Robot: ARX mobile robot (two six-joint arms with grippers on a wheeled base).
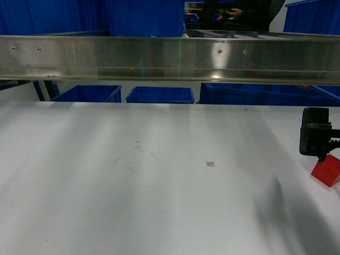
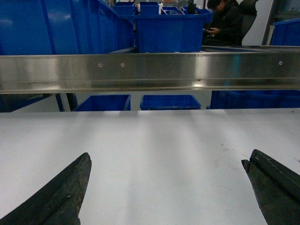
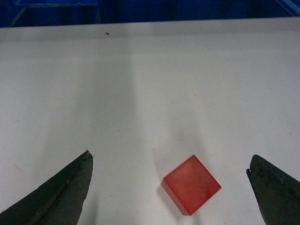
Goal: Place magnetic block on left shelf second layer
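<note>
A: Where is the small bright red plastic cube-like magnetic block point(image 3: 191, 184) at this moment?

B: It lies on the flat white shelf surface point(image 1: 133, 175), at the far right edge of the head view. In the right wrist view it sits turned at an angle, between the two dark tapered fingers and nearer the right-hand one, touching neither

A: So the right gripper point(image 3: 168, 187) has not taken it?

B: No. Its jaws are spread wide with the block resting free on the surface between them. In the head view the black body of that gripper hangs just above and behind the block

A: And the left gripper point(image 2: 166, 187)?

B: Also spread wide and holding nothing. It looks out over bare white surface toward the long brushed-steel shelf rail point(image 2: 150, 70), with the large blue plastic bins point(image 2: 168, 28) above and behind it

A: How far along would you say the task is?

B: Early, I judge. The block is not grasped, not lifted and not carried. What remains is closing on it, raising it, taking it leftward and setting it on the second layer of the left shelf. Whether this white surface is that layer, I cannot tell from these views

A: Any concern for the grasp?

B: The block is off-centre and rotated, so the fingers may meet its corners rather than flat faces
</note>
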